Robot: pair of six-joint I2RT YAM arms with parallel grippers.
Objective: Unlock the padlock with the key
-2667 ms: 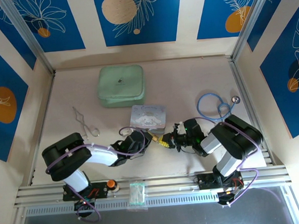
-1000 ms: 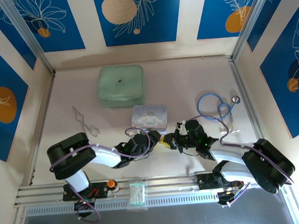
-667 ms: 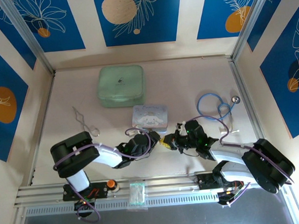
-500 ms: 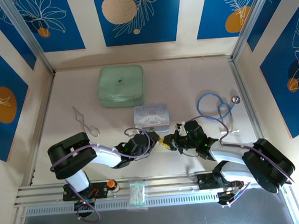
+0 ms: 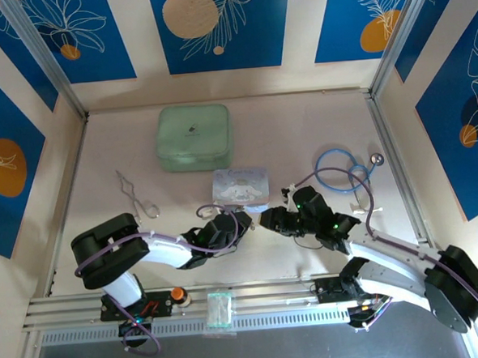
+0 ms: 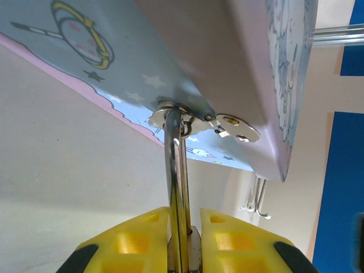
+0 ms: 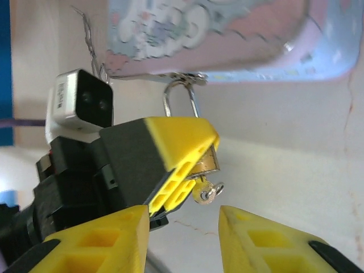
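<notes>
Padlock [image 7: 208, 161] hung by its shackle from the pale-blue tin's [image 7: 227, 40] hasp, pinched by the left gripper [image 6: 185, 230]. The key [image 7: 207, 192] stuck out below it. The right gripper [image 7: 185, 239] stood spread, touching neither.

White-and-black arms [image 5: 158, 249] trail purple cables [image 5: 369, 211] (gripper fingers [image 7: 96, 239] yellow, honeycombed).

bright even light, soft shadows, sharp wrist close-ups.
</notes>
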